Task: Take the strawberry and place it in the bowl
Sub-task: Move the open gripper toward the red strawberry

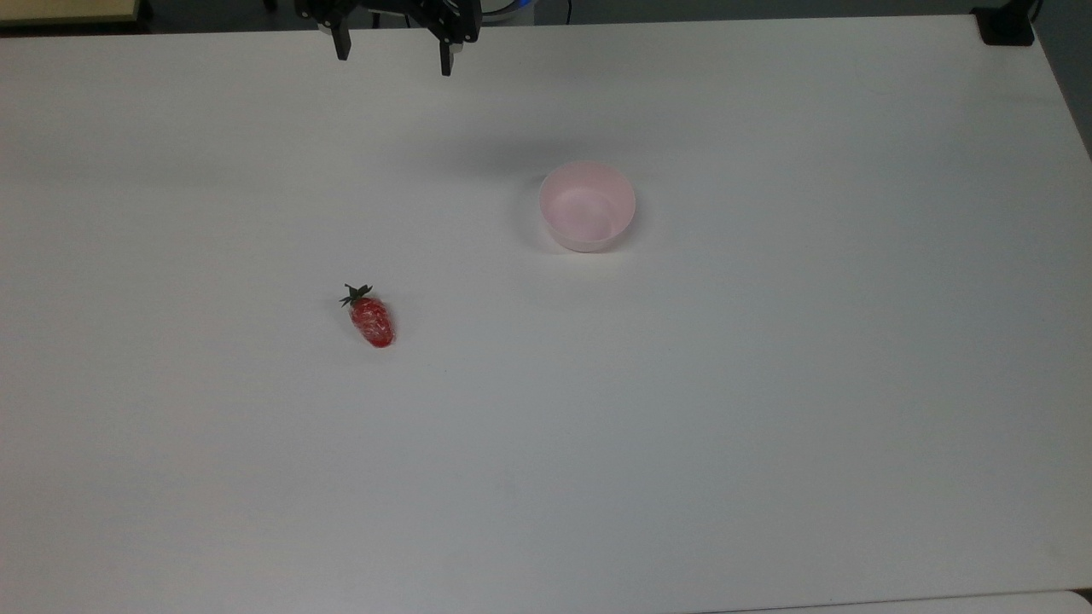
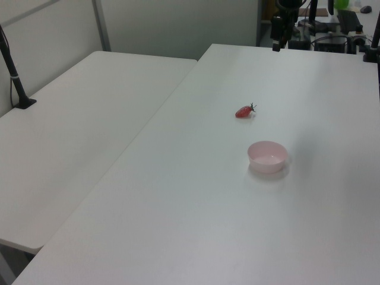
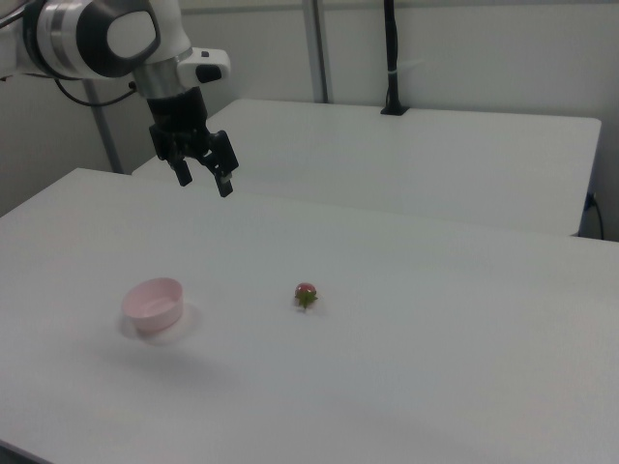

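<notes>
a small glossy red strawberry with a green leafy cap point(image 1: 371, 317) lies on the white table point(image 1: 768, 409), well apart from the black two-finger gripper point(image 1: 393, 53), which hangs released and empty at the top view's far edge. the strawberry sits nearer and slightly left, its long axis running near-to-far. the pale pink plastic bowl point(image 1: 587, 206) stands to its right.

Count, top view:
Strawberry point(image 1: 372, 319): 1, lying on the white surface point(image 1: 768, 409).
Bowl point(image 1: 587, 207): 1, pale pink, on the same surface, well apart from the strawberry.
Gripper point(image 1: 393, 53): 1, with 2 fingers point(image 1: 342, 43), above the surface's far edge.
White surfaces, right view: 2, the second point(image 3: 464, 155) beyond the one carrying the strawberry.
</notes>
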